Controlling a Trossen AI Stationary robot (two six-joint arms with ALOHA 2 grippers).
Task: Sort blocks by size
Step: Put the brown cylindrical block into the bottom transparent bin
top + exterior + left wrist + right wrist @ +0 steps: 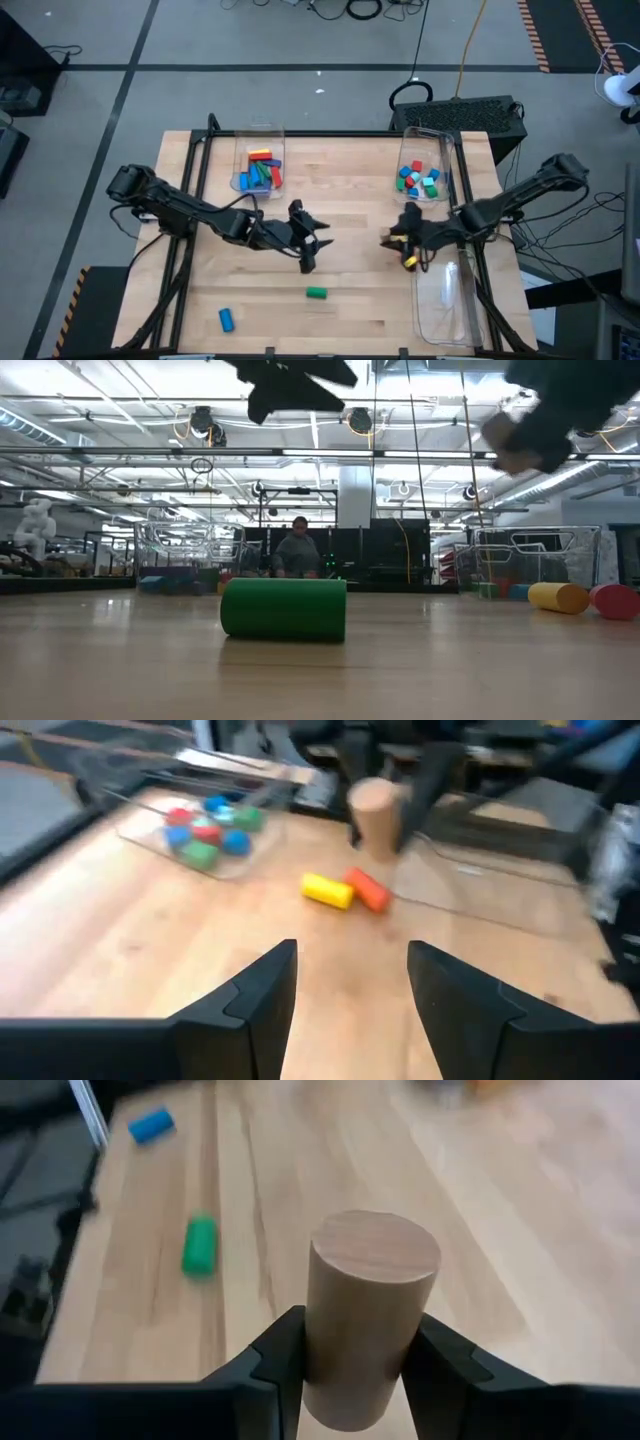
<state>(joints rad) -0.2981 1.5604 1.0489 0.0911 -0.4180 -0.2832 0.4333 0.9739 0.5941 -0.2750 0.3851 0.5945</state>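
- Right gripper (345, 1365) — fingers clamped on a plain wooden cylinder (365, 1315), raised above the table (350, 220).
- Left gripper (350, 985) hangs mid-table, fingers spread, holding nothing.

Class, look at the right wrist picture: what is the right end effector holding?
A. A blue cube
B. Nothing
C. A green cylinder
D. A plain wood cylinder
D: the right end effector has its fingers closed on the sides of an upright plain wood cylinder, while the green cylinder lies loose on the table.
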